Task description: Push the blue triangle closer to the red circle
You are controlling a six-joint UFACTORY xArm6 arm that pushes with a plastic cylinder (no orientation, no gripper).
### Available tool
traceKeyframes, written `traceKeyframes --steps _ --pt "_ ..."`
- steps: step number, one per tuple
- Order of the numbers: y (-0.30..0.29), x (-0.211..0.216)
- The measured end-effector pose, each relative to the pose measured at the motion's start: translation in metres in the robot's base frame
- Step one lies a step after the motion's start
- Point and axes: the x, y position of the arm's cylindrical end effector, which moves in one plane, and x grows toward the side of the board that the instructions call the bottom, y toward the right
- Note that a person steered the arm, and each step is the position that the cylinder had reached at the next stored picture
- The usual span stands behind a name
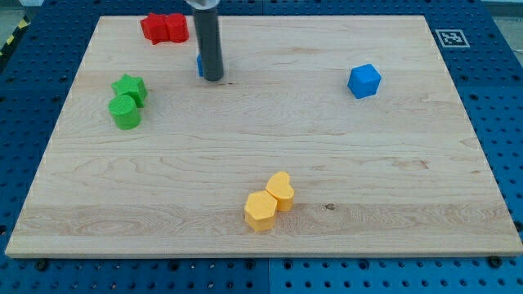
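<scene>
Nearest the view's bottom, at about six o'clock on the wooden board (392, 212), two yellow blocks touch: a yellow hexagon (260, 211) and, just beside it toward one o'clock, a yellow heart-like block (280, 191). Farther up at nine o'clock sit two green blocks, touching: a green cylinder (125, 112) with a green star-like block (130, 87) just behind it. At about two o'clock, well apart from everything else, lies a blue cube (364, 81). Farther still, near eleven o'clock, the dark rod comes down from the view's top and my tip (212, 78) rests on the board. The blue triangle (199, 64) is almost wholly hidden behind the rod; only a thin blue sliver shows at the rod's nine o'clock side, so its shape cannot be confirmed, and it seems to touch the rod. At the far edge, toward eleven o'clock from my tip, two red blocks stand touching: a red block (153, 27) of unclear shape and the red circle (176, 27) just beside it, near the sliver but apart. There are no jaws on this arm; it ends in the bare rod.
</scene>
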Motion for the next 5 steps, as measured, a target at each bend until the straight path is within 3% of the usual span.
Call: traceKeyframes --steps 3,5 --pt "-0.038 -0.053" --pt "-0.032 -0.004"
